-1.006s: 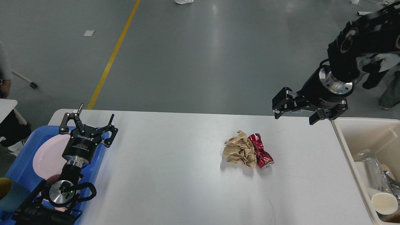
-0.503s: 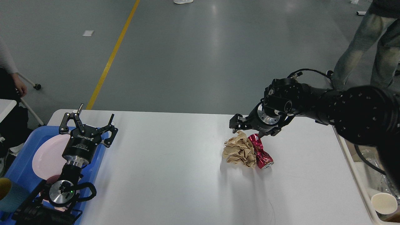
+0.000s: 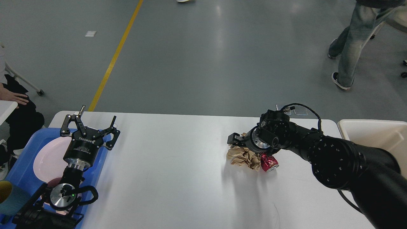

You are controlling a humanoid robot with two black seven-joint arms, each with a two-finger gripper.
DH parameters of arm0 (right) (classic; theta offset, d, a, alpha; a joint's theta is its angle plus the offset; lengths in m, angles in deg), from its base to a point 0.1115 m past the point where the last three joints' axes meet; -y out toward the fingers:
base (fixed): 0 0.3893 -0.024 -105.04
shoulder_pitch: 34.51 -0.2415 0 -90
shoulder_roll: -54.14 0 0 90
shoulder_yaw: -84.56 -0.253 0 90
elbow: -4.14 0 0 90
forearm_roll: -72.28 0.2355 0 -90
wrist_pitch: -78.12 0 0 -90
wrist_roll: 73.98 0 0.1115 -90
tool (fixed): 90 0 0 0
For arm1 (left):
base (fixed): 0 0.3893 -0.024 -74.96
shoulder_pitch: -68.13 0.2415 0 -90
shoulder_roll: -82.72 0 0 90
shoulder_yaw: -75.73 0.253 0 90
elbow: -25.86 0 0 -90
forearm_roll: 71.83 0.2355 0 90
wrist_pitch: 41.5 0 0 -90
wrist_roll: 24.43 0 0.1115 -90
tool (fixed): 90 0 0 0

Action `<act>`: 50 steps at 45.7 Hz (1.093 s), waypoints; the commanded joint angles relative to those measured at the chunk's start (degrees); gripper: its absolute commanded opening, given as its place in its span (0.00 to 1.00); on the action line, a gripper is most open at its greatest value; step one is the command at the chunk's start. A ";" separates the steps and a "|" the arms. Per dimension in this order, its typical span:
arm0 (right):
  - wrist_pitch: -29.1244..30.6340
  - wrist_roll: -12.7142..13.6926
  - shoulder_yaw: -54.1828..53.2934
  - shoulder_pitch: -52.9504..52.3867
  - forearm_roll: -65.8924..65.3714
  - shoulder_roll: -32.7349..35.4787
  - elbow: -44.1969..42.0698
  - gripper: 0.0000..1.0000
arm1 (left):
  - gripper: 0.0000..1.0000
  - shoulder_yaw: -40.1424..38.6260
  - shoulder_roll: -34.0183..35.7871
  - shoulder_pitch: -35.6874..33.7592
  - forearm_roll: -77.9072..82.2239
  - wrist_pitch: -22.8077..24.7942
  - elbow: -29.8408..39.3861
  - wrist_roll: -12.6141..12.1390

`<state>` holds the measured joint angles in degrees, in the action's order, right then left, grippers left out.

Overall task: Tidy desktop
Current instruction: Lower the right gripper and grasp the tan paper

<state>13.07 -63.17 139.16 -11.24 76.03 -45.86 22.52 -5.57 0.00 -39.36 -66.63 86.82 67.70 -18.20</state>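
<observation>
You've got a blue plastic tray (image 3: 19,168) at far left holding a pale pink round plate (image 3: 47,159), with a teal cup with a yellowish rim (image 3: 9,197) at the bottom-left edge. Mid-right, a crumpled wad of brown paper (image 3: 243,157) lies touching a crushed red metal can (image 3: 268,162) on its right side, and a cream rectangular bin (image 3: 375,133) sits at the right edge. Behind: grey floor with a yellow painted line (image 3: 116,52), a person in jeans (image 3: 353,41) standing top right, and a seated person (image 3: 16,108) at far left.
</observation>
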 commanded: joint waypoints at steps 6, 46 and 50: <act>-3.50 -0.01 -0.37 2.13 0.11 -0.28 0.34 0.88 | 0.96 0.00 0.02 0.01 -0.02 0.01 0.00 0.00; 1.24 13.18 -11.36 -3.40 1.17 5.25 11.13 0.00 | 0.97 0.00 0.02 0.01 -0.02 -0.08 0.00 0.00; 1.33 12.74 -10.92 -10.41 1.17 9.54 21.22 0.00 | 0.97 0.00 0.02 0.01 0.07 -0.08 0.00 0.00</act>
<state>13.90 -50.00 127.89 -14.45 77.15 -40.94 33.54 -5.57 0.03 -39.35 -66.63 86.81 67.69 -18.20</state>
